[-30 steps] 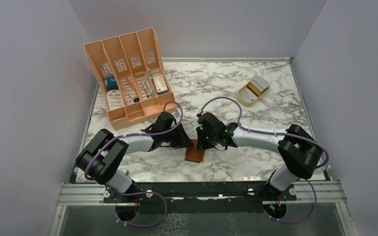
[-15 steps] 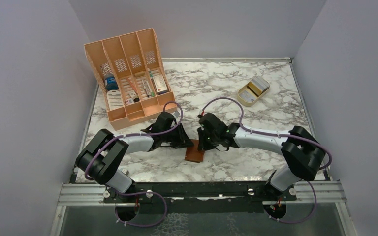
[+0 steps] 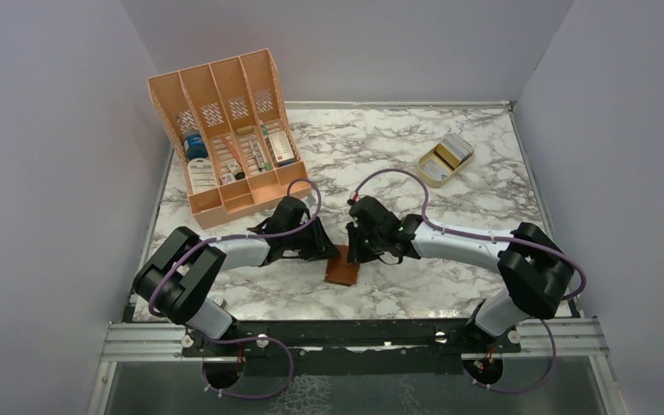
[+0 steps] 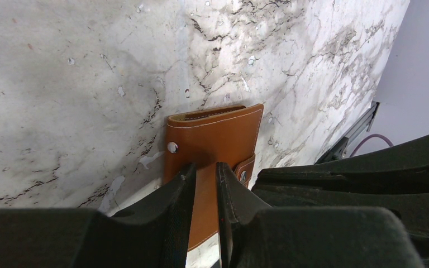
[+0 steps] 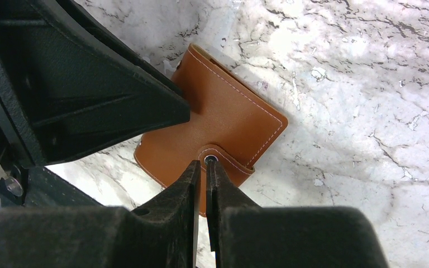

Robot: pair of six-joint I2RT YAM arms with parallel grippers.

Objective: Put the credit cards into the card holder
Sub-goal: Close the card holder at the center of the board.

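Observation:
The card holder (image 3: 341, 274), a closed brown leather wallet, lies flat on the marble between my two grippers. My left gripper (image 3: 335, 253) rests its tips on the wallet's far left part (image 4: 218, 131), jaws a narrow gap apart (image 4: 204, 166); leather shows through the gap and nothing is clamped. My right gripper (image 3: 352, 257) points down at the snap tab (image 5: 229, 159); its jaws (image 5: 203, 163) are almost together, only a thin slit between them, tips just short of the snap. The credit cards (image 3: 455, 149), pale grey-white, lie far off at the back right.
The cards sit in a small tan tray (image 3: 428, 177). A big orange slotted organiser (image 3: 225, 130) with small boxes and bottles stands at the back left. Grey walls enclose the table on three sides.
The right arm's elbow has shifted slightly to the right. The card holder and the left arm have not moved.

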